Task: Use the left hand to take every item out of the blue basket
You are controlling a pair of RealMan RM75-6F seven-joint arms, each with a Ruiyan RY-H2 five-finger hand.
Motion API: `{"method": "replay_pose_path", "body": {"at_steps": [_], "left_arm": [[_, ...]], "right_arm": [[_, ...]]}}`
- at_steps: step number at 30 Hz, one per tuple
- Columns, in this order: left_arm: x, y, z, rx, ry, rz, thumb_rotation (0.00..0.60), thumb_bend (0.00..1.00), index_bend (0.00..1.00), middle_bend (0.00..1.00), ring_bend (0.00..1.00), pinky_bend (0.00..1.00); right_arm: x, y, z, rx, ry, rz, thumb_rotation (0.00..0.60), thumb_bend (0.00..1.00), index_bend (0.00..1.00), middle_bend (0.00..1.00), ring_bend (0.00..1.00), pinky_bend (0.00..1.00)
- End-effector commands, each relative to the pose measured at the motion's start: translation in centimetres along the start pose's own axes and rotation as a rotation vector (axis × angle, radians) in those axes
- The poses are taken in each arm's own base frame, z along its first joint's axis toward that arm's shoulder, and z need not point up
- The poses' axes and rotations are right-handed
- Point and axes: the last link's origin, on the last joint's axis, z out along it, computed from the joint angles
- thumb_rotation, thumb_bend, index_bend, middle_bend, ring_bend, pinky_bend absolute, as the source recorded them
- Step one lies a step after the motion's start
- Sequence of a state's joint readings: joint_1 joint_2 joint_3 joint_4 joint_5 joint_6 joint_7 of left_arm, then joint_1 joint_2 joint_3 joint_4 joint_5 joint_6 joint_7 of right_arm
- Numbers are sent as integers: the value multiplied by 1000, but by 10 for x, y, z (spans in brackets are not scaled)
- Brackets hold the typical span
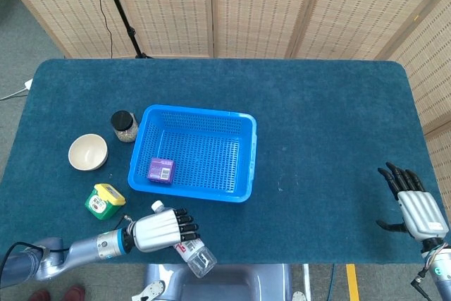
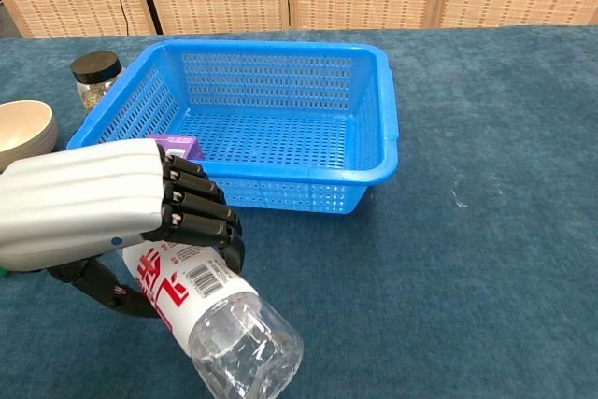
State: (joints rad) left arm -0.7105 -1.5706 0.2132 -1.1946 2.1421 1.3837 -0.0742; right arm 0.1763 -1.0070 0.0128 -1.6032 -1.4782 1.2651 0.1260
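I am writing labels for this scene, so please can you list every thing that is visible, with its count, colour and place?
clear plastic bottle with red-and-white label: 1, clear, in the left hand near the table's front edge
blue plastic mesh basket: 1, blue, left of table centre
small purple box: 1, purple, inside the basket, front left corner
cream bowl: 1, cream, left of the basket
glass jar with black lid: 1, black lid, by the basket's back left corner
green container with yellow lid: 1, front left
dark blue table cover: 1
left hand: holds the bottle
right hand: front right, holds nothing, fingers apart

Clear bottle (image 2: pixel 220 329) lying w/ red label; purple box (image 1: pixel 161 170) in blue basket (image 1: pixel 243 156).
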Motion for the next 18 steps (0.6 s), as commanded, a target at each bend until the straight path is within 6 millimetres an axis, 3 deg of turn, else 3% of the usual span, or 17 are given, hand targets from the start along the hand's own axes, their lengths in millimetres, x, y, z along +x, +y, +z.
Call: {"method": "replay_pose_path", "body": {"at_steps": [1,4,8,18], "left_arm": [[-9,-4,-1,46,-28,5,600,221,497,352,300,456],[-18,-9,-5,104,-87,-17,600,211,270,60,36,212],[-23,-12,-5,163,-163,-37,600,209,23,0,0,33],[-10,-13,-5,145,-83,-92,600,206,0,0,0,3]], "right_arm": [[0,0,0,0,-1,0,600,0,0,0,0,0],[0,0,0,0,-2,-2,600,0,0,0,0,0],[-2,0,1,0,-6,-4,600,0,0,0,0,0],[-2,-1,0,1,-9,-8,600,0,0,0,0,0]]}}
